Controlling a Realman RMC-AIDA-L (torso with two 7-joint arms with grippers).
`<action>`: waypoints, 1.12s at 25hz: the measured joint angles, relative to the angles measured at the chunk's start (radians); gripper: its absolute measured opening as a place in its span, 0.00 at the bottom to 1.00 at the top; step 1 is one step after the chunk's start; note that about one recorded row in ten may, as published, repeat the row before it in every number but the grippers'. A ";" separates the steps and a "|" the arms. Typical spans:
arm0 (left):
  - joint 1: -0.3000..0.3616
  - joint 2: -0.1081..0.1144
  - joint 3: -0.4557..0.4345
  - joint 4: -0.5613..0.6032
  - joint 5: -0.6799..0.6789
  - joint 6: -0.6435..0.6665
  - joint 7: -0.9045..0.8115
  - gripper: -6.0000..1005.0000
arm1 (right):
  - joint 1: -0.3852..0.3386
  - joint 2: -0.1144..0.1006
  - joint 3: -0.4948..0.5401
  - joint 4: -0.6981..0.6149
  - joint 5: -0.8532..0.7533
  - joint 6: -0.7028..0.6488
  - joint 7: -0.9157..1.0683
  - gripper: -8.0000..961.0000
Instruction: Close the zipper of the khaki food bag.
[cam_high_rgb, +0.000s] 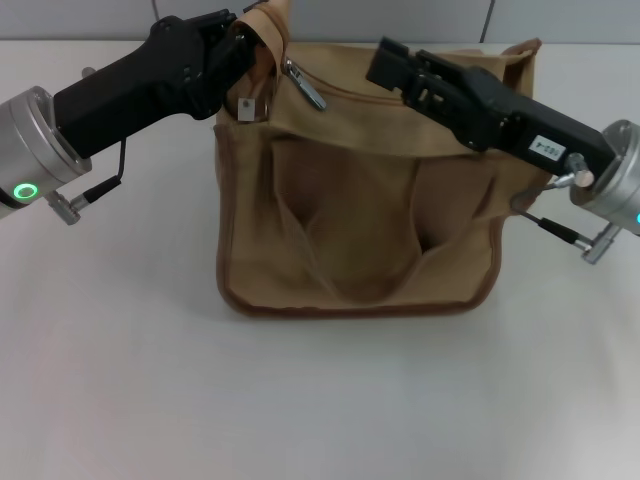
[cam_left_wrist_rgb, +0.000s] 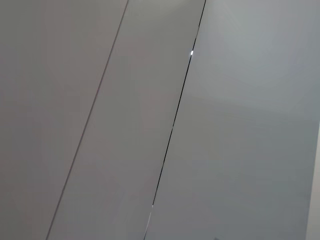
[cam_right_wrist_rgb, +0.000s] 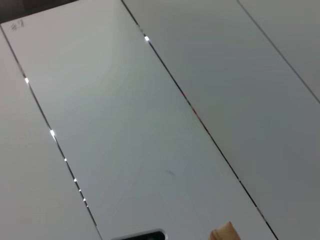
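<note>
Head view: the left gripper (cam_high_rgb: 240, 45) pinches the khaki food bag (cam_high_rgb: 350, 200) at its upper-left corner beside the zipper (cam_high_rgb: 305, 88); the right gripper (cam_high_rgb: 385, 62) hovers upper centre, grip unclear.

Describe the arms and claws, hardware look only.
Both arms end in silver metal wrist cylinders carrying angular black claw housings. Left claw: green ring light on its wrist, thin black cable. Right claw: white label with dark print on the housing, blue light at the wrist, silver pins.

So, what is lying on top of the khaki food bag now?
On the tan canvas bag: the silver zipper pull, the left pincer at its handle, the right pincer above the top. The zip line beneath them is visible.
</note>
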 joint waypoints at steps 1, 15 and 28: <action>-0.001 0.000 0.001 0.000 0.000 0.000 0.000 0.04 | 0.009 0.001 0.001 0.016 0.002 0.005 -0.031 0.18; -0.010 -0.002 0.003 -0.004 0.001 -0.009 0.000 0.04 | 0.034 0.001 -0.041 0.065 0.015 0.046 -0.064 0.70; -0.018 0.000 0.003 -0.029 0.001 -0.047 0.000 0.03 | 0.073 0.001 -0.063 0.094 0.013 0.104 -0.060 0.74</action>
